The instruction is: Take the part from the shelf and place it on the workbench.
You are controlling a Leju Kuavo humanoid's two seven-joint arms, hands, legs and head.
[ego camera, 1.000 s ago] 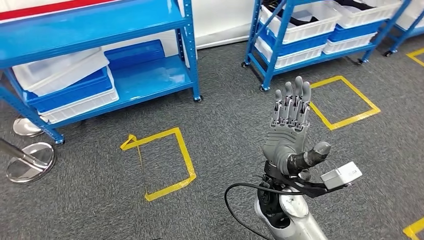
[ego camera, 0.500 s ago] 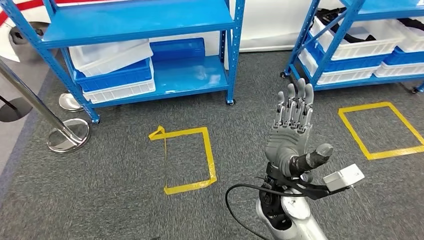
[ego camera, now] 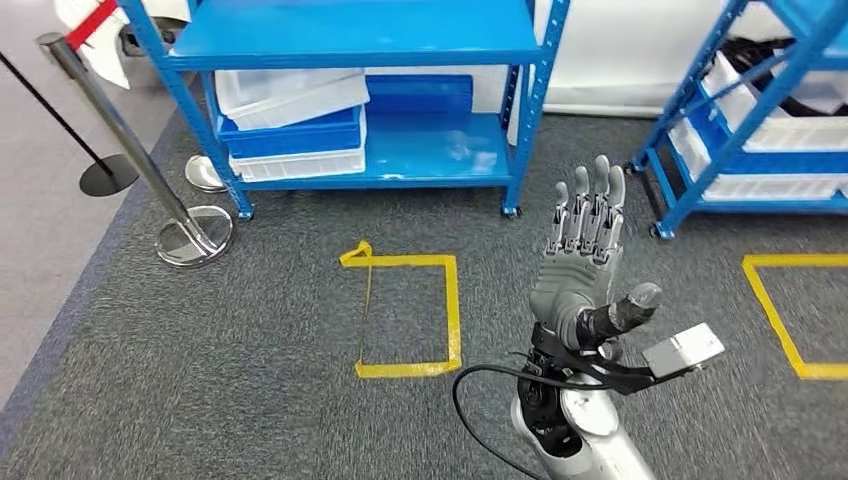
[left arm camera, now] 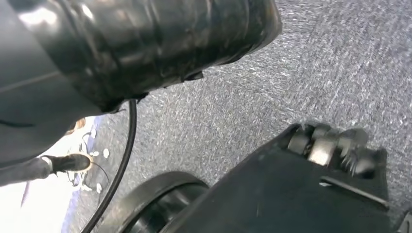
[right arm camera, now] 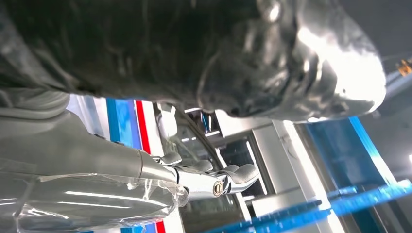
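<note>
My right hand (ego camera: 580,265) is raised upright in front of me in the head view, fingers straight and apart, thumb out to the side, holding nothing. The right wrist view looks along its grey palm (right arm camera: 73,160) towards the silver fingers (right arm camera: 214,182), again with nothing in them. Ahead stands a blue shelf rack (ego camera: 370,40). Its bottom level carries stacked white and blue bins (ego camera: 290,130) on the left half. I cannot pick out a part on the shelves. The left wrist view looks down at grey carpet (left arm camera: 316,58).
A yellow tape square (ego camera: 405,315) marks the carpet before the rack. Chrome stanchion posts (ego camera: 195,235) with a red-and-white barrier stand at the left. A second blue rack (ego camera: 740,130) with white bins is at the right, another yellow square (ego camera: 800,320) below it.
The whole picture has shifted to the right, so the camera has turned left; the near rack now sits centred. My right hand keeps the same raised, spread pose.
</note>
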